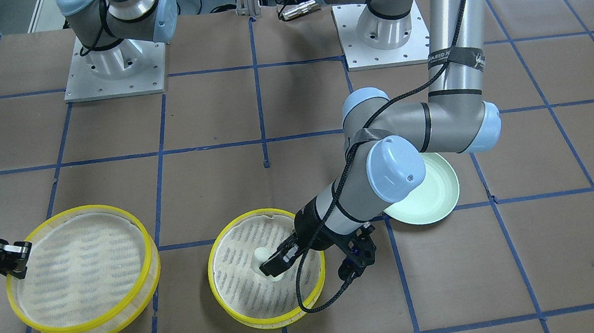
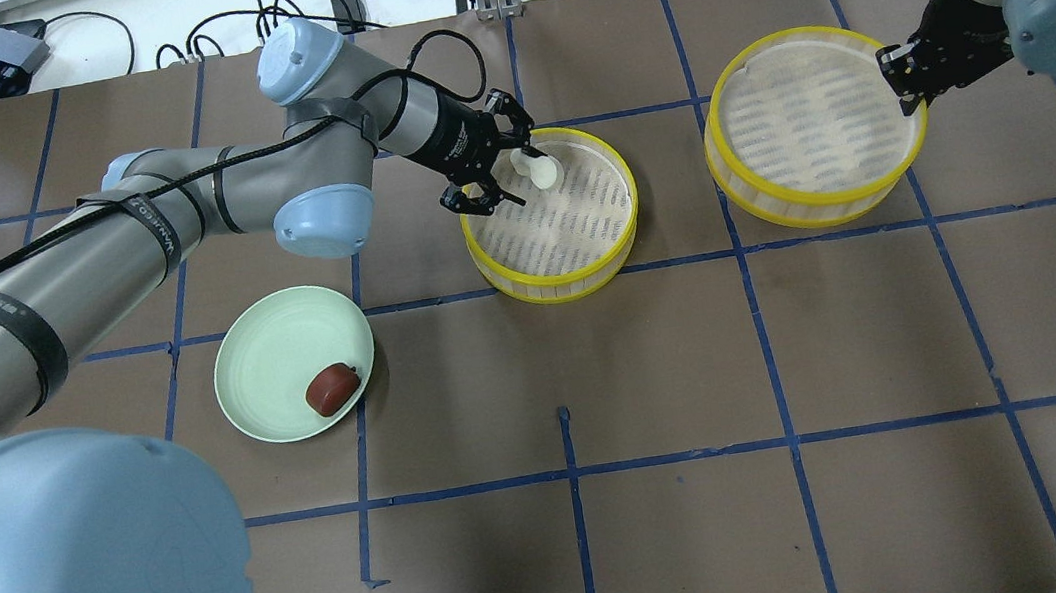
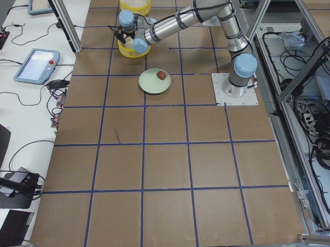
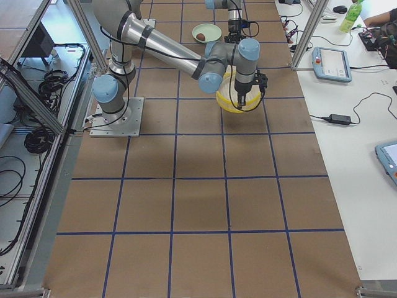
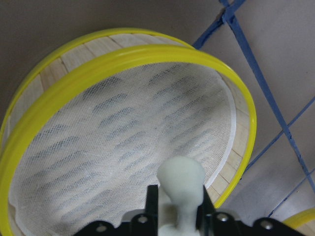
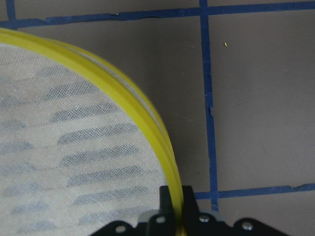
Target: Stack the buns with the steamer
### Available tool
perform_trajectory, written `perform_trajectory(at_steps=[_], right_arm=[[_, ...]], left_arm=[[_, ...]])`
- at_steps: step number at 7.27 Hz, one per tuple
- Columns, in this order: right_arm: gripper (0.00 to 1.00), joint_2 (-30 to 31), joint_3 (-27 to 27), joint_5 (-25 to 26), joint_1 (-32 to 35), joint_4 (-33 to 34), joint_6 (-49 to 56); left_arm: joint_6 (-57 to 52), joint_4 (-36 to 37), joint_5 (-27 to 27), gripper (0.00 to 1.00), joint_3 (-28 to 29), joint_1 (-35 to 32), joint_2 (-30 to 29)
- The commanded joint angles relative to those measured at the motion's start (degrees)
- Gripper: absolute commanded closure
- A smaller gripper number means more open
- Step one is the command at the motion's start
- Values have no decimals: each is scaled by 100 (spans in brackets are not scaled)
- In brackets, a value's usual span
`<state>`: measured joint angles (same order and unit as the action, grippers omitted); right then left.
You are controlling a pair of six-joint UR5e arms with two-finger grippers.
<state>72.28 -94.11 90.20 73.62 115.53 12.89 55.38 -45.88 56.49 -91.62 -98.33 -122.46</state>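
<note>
My left gripper [image 2: 523, 174] is opening to let go of the white bun [image 2: 541, 169] over the mesh of the middle yellow-rimmed steamer tray [image 2: 575, 266], near its far rim. The wrist view shows the bun [image 5: 180, 179] between the opening fingers; I cannot tell whether it touches the mesh. The dark reddish-brown bun [image 2: 332, 389] lies on the pale green plate [image 2: 264, 359] at the left. My right gripper [image 2: 905, 81] is shut on the rim of a second, empty steamer tray [image 2: 809, 202]; the yellow rim [image 6: 147, 132] runs between its fingers.
The table is brown paper with a blue tape grid. In the front-facing view the left arm's elbow covers part of the plate [image 1: 435, 196] and hides the dark bun. The two arm bases [image 1: 115, 70] stand at the robot's side of the table.
</note>
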Motion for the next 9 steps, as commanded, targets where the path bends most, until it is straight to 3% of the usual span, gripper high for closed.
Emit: perform_trajectory(at_steps=[1, 3, 4, 5, 6, 7, 9], right_arm=[[96, 84, 33, 7, 143, -118, -198], [96, 206, 86, -2, 239, -292, -426], [96, 225, 234, -2, 571, -511, -976], [96, 225, 366, 24, 974, -653, -1556], [96, 199, 402, 42, 1344, -698, -2162], [96, 155, 411, 59, 1687, -681, -2786], [97, -55, 411, 86, 2232, -637, -3474]], left_arm=[[-18, 0, 3, 0, 4, -2, 12], [-201, 9, 194, 0, -5, 7, 90], [-812, -165, 936, 0, -162, 42, 291], [-1714, -1124, 1604, 0, -207, 146, 589], [-3525, -2082, 3134, 0, -260, 295, 879], [-4569, -2526, 3645, 0, -364, 349, 952], [-4869, -2566, 4044, 0, -1047, 376, 1014]])
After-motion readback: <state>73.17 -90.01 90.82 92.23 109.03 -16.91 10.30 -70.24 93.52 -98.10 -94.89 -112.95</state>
